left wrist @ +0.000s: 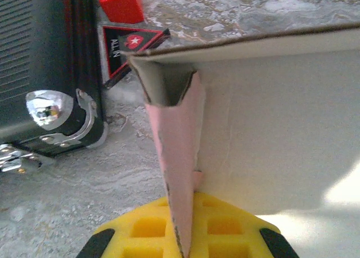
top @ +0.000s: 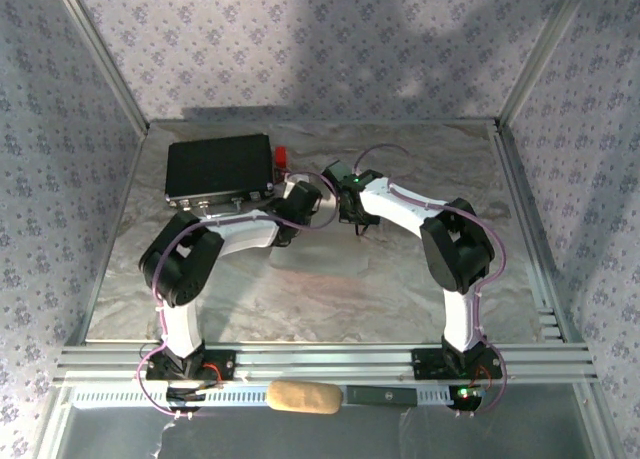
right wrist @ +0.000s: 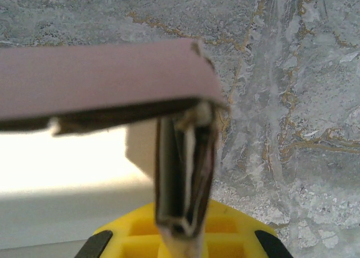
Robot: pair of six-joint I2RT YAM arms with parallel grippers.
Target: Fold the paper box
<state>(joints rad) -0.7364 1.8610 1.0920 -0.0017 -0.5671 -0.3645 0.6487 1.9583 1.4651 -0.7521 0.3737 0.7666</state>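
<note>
left wrist first: what is the left end effector [left wrist: 183, 238] doing?
– clenched on the paper box [left wrist: 270, 129], pinching a pink flap; the whitish inside faces the camera.
– and the right end effector [right wrist: 183, 234]?
– clenched too, on a folded edge of that box.
– where is the box?
– between the 2 arms, over the middle of the marbled surface [top: 330, 289], near the black case [top: 218, 167].
</note>
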